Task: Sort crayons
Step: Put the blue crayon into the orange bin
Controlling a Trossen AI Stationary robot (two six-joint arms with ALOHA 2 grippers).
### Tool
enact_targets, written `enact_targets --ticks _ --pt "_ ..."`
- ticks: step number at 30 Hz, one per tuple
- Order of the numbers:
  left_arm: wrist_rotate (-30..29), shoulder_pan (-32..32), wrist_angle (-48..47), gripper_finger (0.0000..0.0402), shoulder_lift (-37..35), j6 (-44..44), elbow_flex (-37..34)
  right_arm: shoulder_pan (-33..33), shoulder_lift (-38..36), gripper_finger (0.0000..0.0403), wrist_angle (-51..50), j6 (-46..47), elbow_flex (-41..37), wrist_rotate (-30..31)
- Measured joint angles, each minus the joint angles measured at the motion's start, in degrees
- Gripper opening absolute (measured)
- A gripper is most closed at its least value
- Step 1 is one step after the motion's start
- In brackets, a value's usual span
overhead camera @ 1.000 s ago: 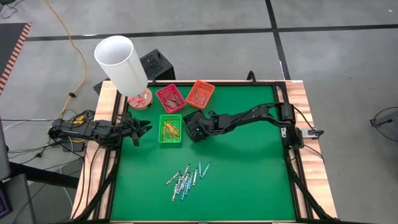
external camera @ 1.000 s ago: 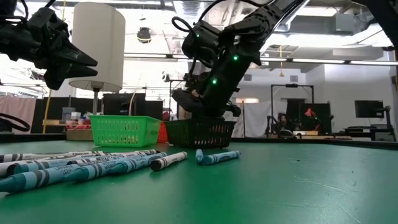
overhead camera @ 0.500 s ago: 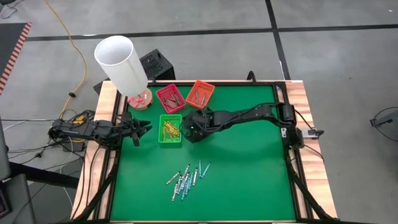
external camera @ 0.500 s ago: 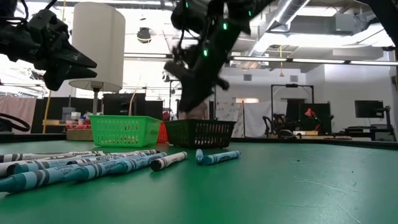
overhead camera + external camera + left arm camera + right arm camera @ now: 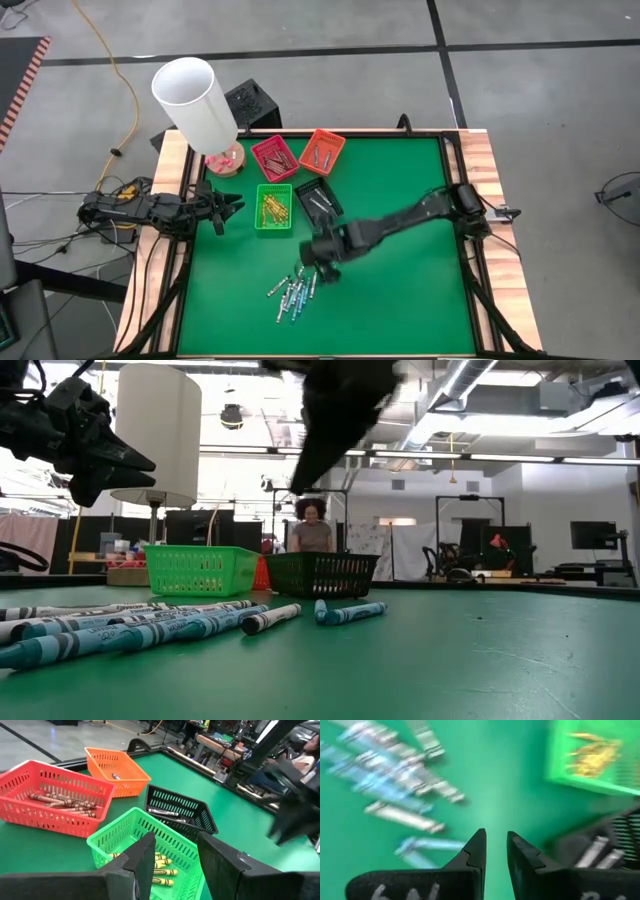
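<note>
crayons [image 5: 297, 290]: I see loose blue/grey-white heap flat on green mat, near front | rest sorted: yellow, red-brown, grey lots in baskets | heap count unclear, maybe a dozen

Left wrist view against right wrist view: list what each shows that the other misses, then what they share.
Only the left wrist view shows the red tray of red-brown crayons, the orange tray and the left tool, open. Only the right wrist view shows the loose blue and grey crayons on the green mat and that the right tool is slightly open and empty. Both show the green tray of yellow crayons, the black tray of grey crayons and the right tool.
</note>
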Motion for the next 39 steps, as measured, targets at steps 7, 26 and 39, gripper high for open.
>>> enact_targets --ticks 7,26,39 --pt "-0.02 0.00 -1.39 0.0137 0.00 -0.55 0.00 6.17 0.16 0.0072 -0.91 0.37 -4.67 -4.58" --pt "-1.39 0.00 -2.91 0.0137 0.00 -3.72 0.00 5.33 0.21 0.0072 7.89 -5.86 -12.40 -8.96" --pt "-1.36 0.00 -3.82 0.0137 -0.01 -3.87 0.00 4.77 0.21 0.0072 7.86 -13.25 -12.40 -10.63"
